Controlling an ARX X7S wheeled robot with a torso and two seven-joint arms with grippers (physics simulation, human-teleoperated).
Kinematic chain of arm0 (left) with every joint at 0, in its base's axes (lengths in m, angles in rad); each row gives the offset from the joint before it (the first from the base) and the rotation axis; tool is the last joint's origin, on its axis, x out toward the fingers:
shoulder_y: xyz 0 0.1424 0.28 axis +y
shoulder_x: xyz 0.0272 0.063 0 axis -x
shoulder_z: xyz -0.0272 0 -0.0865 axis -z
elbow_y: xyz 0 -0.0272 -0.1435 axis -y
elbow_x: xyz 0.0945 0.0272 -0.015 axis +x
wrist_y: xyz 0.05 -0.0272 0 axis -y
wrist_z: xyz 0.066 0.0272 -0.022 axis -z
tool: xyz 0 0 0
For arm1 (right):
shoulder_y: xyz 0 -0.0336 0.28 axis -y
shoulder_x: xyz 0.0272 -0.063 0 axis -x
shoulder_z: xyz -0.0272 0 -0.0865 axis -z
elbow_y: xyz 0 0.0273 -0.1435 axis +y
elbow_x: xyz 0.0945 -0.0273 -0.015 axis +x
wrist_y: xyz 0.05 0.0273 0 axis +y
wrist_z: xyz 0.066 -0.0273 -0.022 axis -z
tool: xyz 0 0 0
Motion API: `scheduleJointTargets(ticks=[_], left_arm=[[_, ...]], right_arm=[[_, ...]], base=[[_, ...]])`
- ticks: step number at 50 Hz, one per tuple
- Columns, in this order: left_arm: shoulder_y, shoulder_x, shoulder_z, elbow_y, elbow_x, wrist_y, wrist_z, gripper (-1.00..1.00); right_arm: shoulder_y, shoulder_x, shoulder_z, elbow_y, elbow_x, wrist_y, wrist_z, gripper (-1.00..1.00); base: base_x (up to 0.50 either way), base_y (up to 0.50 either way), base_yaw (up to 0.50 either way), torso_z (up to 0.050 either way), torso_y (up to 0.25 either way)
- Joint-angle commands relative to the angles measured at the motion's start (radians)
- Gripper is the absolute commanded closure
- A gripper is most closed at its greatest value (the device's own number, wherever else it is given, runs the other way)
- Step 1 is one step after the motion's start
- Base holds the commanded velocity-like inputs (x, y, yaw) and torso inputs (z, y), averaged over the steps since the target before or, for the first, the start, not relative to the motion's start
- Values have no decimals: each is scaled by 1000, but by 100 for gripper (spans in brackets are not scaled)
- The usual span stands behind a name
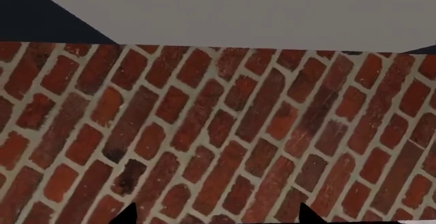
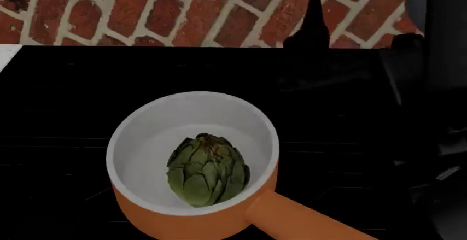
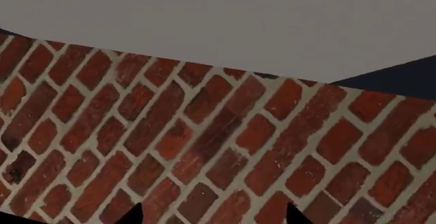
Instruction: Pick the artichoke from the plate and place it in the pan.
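One artichoke [image 2: 207, 169] sits inside the pan [image 2: 122, 141], upright with its brownish tips on top, resting toward the 5 o'clock side of the white interior and close to the wall nearest the handle [image 2: 307, 222]. That stubby orange handle points out toward 4 o'clock from the pan. The pan stands on a black worktop [image 2: 65, 87], a very dark, glossy surface crossed by faint pale lines; at 9 o'clock a sliver of white surface [image 2: 4, 54] meets its edge.

Behind the worktop, at 12 o'clock, a red brick wall [image 2: 146, 10] with pale mortar fills the back of the room. Both wrist views look at the same brickwork [image 1: 218, 132], with a flat grey surface [image 1: 259, 9] above it and dark patches at the corners.

Dark arm parts of the right arm [image 2: 430, 87] rise at 3 o'clock, with a thin black spike [image 2: 314, 16] standing against the bricks at 1 o'clock. Each wrist view shows two black fingertips [image 1: 126, 216] [image 3: 132, 215] set well apart at its edge with nothing between them, so the jaws of both arms stand wide and hold nothing.
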Motion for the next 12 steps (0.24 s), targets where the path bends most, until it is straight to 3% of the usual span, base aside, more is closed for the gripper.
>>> scheduleJointTargets(ticks=[1, 12], left_arm=[[84, 80, -25, -79, 100, 102, 82, -100], [66, 167, 62, -145, 203, 159, 141, -100]], right_arm=[[-211, -34, 210, -67, 97, 18, 111, -100], [-289, -56, 208, -50, 61, -51, 77, -100]], base=[[0, 0, 0, 0, 0], [0, 0, 0, 0, 0]])
